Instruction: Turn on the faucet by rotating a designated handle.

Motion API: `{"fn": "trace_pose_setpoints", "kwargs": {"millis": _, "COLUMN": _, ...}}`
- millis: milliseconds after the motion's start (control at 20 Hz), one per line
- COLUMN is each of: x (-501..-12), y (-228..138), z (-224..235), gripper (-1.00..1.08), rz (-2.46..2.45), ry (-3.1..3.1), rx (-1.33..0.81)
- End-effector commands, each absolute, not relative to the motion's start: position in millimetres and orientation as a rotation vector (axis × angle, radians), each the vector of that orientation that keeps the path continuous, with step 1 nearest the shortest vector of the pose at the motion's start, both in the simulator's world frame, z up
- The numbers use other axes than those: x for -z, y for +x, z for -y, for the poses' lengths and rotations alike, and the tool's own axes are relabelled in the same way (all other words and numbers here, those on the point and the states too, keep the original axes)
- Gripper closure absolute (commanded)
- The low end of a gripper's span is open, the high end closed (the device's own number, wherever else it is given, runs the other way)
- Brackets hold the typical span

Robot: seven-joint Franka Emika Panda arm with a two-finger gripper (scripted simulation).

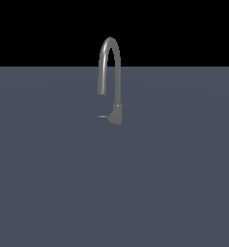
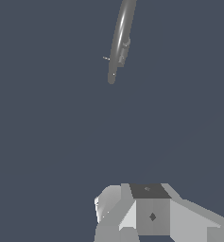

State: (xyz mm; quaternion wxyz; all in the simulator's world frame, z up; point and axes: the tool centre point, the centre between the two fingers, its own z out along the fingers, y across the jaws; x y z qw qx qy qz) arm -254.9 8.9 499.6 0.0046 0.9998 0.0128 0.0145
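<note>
Catching the tall spout instead of the handle (image 1: 102, 116) is the main risk, since that lever is tiny and juts from the base toward the exterior view's left. One faucet (image 1: 115, 77) stands at upper centre of the tabletop (image 1: 48, 183); one handle; one hand (image 2: 132, 215), low in the wrist view, well apart from it. Whether its fingers are spread I cannot tell.

Arm and gripper are not seen in the exterior view. In the wrist view the gripper (image 2: 153, 215) is cut off by the picture's edge; fingertips are out of frame, so jaw state cannot be told. The faucet (image 2: 120, 42) spout is clipped at the frame edge. The handle (image 2: 106, 58) is too small for its angle to be read.
</note>
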Motion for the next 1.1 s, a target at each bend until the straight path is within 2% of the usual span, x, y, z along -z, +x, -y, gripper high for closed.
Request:
{"fn": "trace_pose_setpoints", "kwargs": {"millis": 0, "x": -500, "y": -255, "z": -9, "gripper": 1.08, "rz": -0.040, "ry": 3.132, "rx": -0.045}}
{"fn": "trace_pose_setpoints", "kwargs": {"millis": 450, "x": -489, "y": -240, "z": -14, "gripper": 1.08, "rz": -0.153, "ry": 3.057, "rx": -0.030}}
{"fn": "trace_pose_setpoints", "kwargs": {"millis": 1050, "x": -444, "y": -183, "z": -36, "gripper": 1.08, "rz": -0.555, "ry": 2.723, "rx": 0.026}}
